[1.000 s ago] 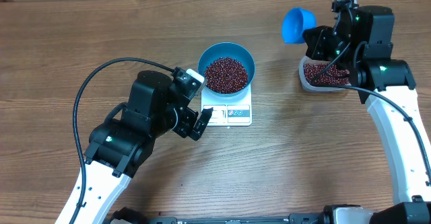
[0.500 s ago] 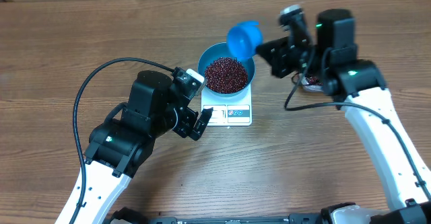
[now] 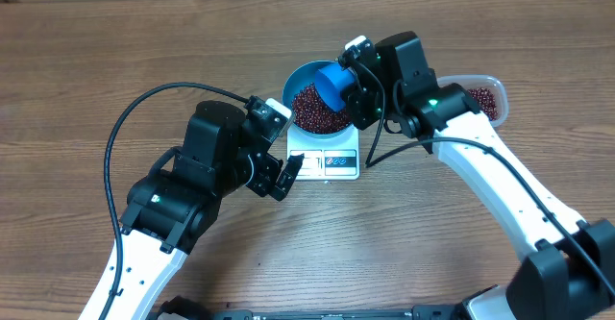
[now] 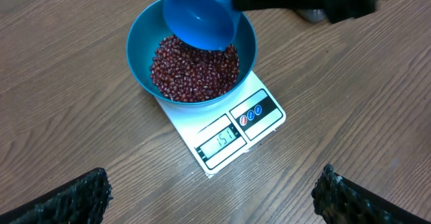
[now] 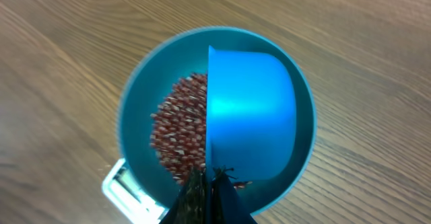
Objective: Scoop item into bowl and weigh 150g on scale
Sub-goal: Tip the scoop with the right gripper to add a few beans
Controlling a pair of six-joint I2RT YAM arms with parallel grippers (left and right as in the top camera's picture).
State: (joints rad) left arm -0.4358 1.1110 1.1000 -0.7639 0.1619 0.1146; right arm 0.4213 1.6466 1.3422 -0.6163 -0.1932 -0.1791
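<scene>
The blue bowl [image 3: 356,91] stands on the white scale [image 3: 327,162], with a heap of dark red-brown beans [image 3: 312,109] in it. My right gripper [image 3: 352,97] is shut on the handle of a small blue scoop [image 3: 333,83], which is tipped on its side over the beans. From the right wrist, the scoop [image 5: 252,109] covers the bowl's right half, and the beans [image 5: 178,126] show to its left. My right gripper [image 5: 210,177] pinches the handle. My left gripper [image 4: 212,194] hangs open over bare wood in front of the scale [image 4: 232,133], whose display reads 151.
A clear plastic tub [image 3: 483,97] with more beans sits to the right, partly behind my right arm. My left arm and its black cable loop occupy the table left of the scale.
My right arm swung left from the tub, carrying the scoop over the bowl and tipping it. The left arm has not moved.
</scene>
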